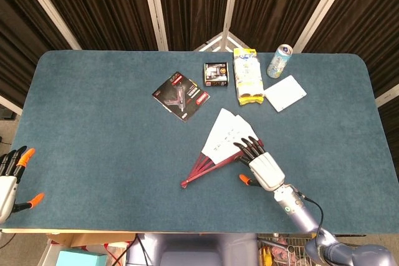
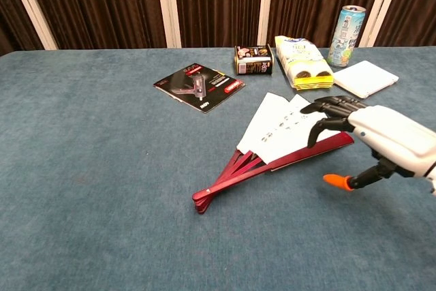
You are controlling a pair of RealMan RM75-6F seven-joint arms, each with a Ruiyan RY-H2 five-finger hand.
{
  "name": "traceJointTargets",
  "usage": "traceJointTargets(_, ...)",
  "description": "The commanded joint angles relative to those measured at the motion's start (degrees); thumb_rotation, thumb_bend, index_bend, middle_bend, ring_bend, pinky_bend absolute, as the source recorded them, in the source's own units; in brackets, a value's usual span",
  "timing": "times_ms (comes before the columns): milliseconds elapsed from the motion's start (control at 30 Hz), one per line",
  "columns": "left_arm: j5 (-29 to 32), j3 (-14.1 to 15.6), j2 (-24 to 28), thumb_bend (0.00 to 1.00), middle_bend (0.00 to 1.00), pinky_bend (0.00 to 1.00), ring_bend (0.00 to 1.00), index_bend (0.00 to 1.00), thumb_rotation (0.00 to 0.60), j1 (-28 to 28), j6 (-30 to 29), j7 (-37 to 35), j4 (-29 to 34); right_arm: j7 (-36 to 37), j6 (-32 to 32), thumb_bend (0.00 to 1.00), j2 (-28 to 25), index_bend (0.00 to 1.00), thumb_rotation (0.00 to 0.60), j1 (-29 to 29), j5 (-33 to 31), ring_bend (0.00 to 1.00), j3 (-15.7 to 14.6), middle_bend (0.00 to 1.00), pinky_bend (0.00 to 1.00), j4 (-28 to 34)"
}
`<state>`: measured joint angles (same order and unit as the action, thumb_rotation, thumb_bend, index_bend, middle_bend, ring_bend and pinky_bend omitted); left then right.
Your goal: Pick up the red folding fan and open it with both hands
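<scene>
The red folding fan (image 1: 221, 151) (image 2: 272, 148) lies partly spread on the blue table, its white leaf pointing away and its red ribs meeting at a pivot near the front. My right hand (image 1: 259, 163) (image 2: 381, 138) hovers over the fan's right edge, fingers apart and reaching over the outer red rib, holding nothing. Whether its fingertips (image 2: 320, 110) touch the leaf is unclear. My left hand (image 1: 11, 179) stays at the table's front left edge, far from the fan, fingers spread and empty; the chest view does not show it.
Behind the fan lie a black booklet (image 1: 181, 96), a small black box (image 1: 216, 73), a yellow packet (image 1: 247, 76), a drink can (image 1: 279, 61) and a white pad (image 1: 285, 93). The table (image 1: 93, 129) stretches bare to the left.
</scene>
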<state>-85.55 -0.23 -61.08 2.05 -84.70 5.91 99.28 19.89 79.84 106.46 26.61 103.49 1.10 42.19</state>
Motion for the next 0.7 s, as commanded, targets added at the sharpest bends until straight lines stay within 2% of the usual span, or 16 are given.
traceJointTargets(33,0.0,0.0,-0.1,0.0,0.0,0.0,0.0,0.0,0.6,0.1,0.1,0.1,0.0,0.6,0.1,0.27,1.8,0.41,0.6,0.3,-0.6,0.05,-0.5,0.15,0.0,-1.7)
traceJointTargets(700,0.5,-0.2,-0.3,0.0,0.0,0.0,0.0,0.0,0.6,0.5,0.6,0.8,0.0,2.3,-0.1,0.27,10.6,0.42,0.6,1.8,-4.2,0.05,0.2,0.15,0.0,-7.9)
